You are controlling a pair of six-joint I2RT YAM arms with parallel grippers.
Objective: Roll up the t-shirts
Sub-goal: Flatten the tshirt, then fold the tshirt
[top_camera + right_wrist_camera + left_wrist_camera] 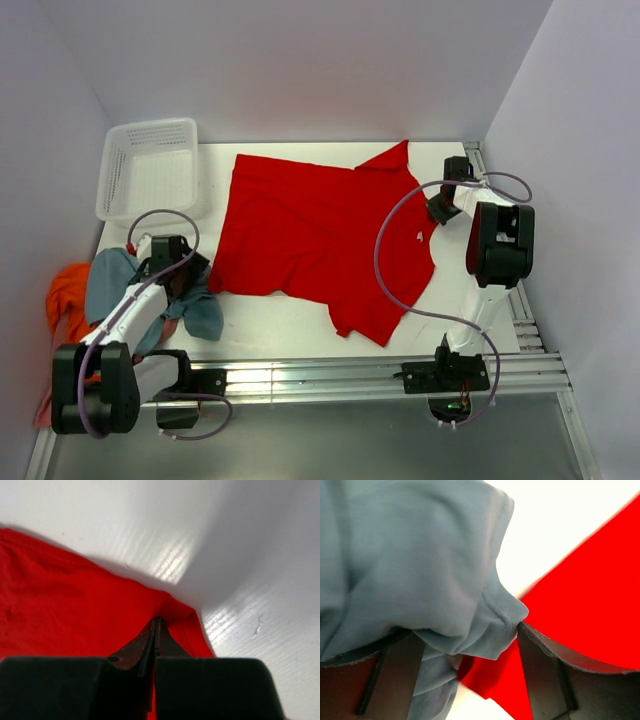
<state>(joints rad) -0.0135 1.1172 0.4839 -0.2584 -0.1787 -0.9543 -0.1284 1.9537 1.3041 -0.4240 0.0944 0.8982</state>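
Left gripper [465,630] jaws apart around grey-blue t-shirt [410,555] at 8 o'clock, right gripper [156,622] pinching flat red t-shirt [310,230]; none rolled

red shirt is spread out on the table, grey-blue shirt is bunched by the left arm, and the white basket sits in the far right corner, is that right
Not quite: the top external view shows the white basket in the far left corner, not the right. The red shirt is spread out on the table and the grey-blue shirt is bunched by the left arm.

Left end effector [462,645] spread; right [156,624] pinched
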